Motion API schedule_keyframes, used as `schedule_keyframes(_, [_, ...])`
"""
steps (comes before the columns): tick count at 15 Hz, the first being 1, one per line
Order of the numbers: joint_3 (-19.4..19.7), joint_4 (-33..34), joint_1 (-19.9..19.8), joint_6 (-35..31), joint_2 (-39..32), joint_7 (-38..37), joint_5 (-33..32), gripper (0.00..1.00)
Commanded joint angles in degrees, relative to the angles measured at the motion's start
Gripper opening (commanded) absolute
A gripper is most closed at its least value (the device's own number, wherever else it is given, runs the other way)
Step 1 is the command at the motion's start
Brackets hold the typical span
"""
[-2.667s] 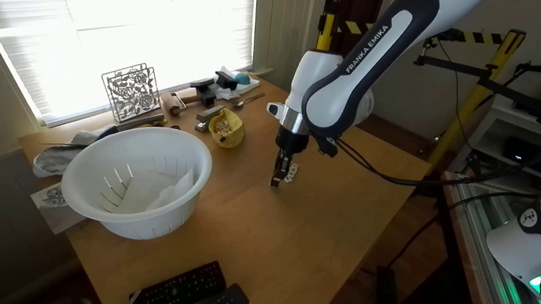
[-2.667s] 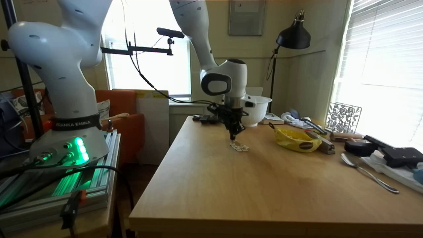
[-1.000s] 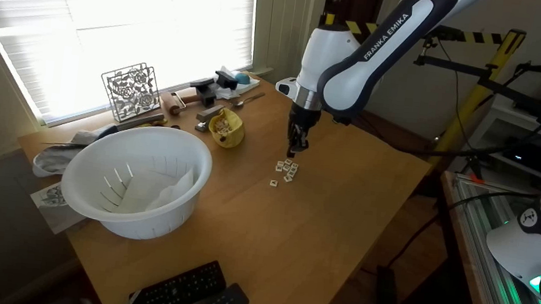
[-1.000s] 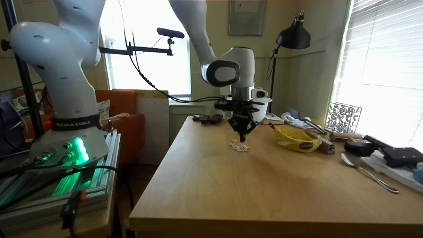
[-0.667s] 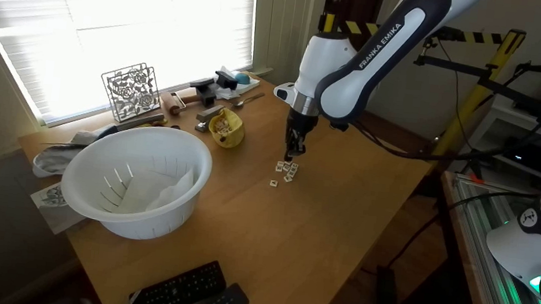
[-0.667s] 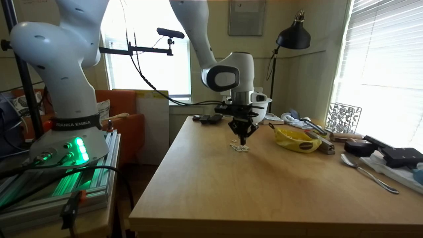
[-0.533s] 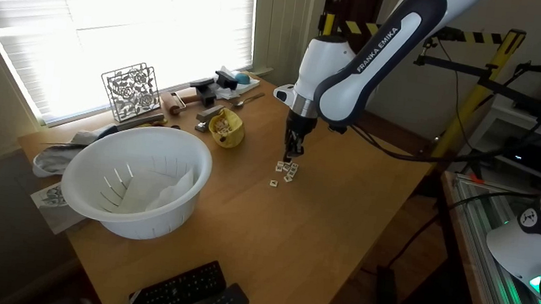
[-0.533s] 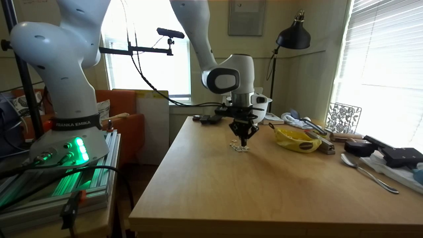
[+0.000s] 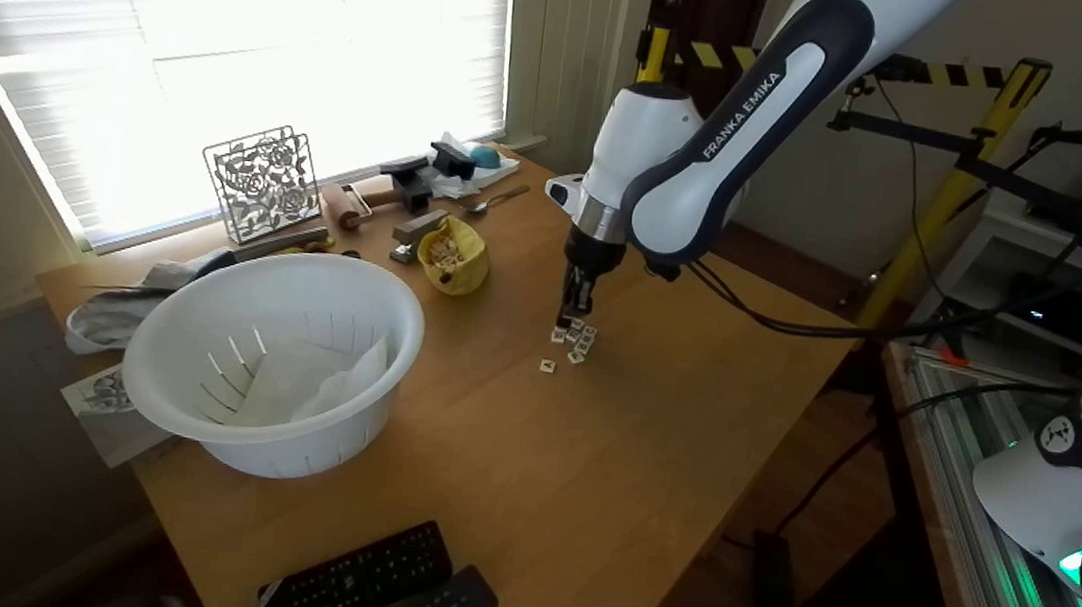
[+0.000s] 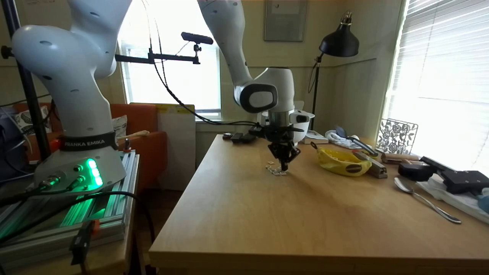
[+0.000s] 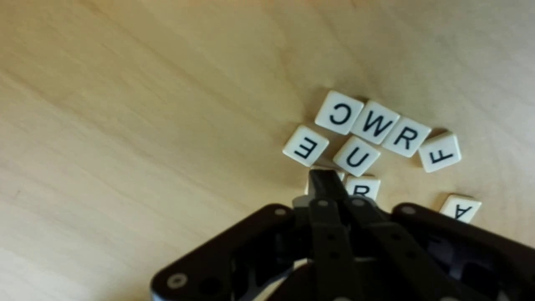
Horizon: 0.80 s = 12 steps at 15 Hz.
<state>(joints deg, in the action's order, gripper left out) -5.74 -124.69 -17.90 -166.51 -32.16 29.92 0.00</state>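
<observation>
Your tool [image 11: 328,186], closed and empty, is at the letter tiles [image 11: 356,156], well inside the robot-side edge of the worktop [image 9: 646,455]; contact is unclear, so any push should be low and light.

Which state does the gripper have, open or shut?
Shut. In the wrist view, the gripper shows no gap between its tips, close to the letter tiles; whether they touch one, I cannot tell.
</observation>
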Motion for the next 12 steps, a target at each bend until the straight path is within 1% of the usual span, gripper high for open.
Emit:
schedule_keyframes(1, [-0.33, 0.42, 0.00, -0.23, -0.43, -4.84, 0.61, 0.00])
schedule_keyframes(4, [0.48, 0.13, 0.76, -0.13, -0.25, -7.90, 0.30, 0.00])
schedule_keyframes(6, [0.30, 0.33, 0.57, 0.39, -0.42, -7.57, -0.36, 0.00])
schedule_keyframes(12, [0.59, 1.11, 1.17, 1.26, -0.92, -1.99, -4.97, 0.00])
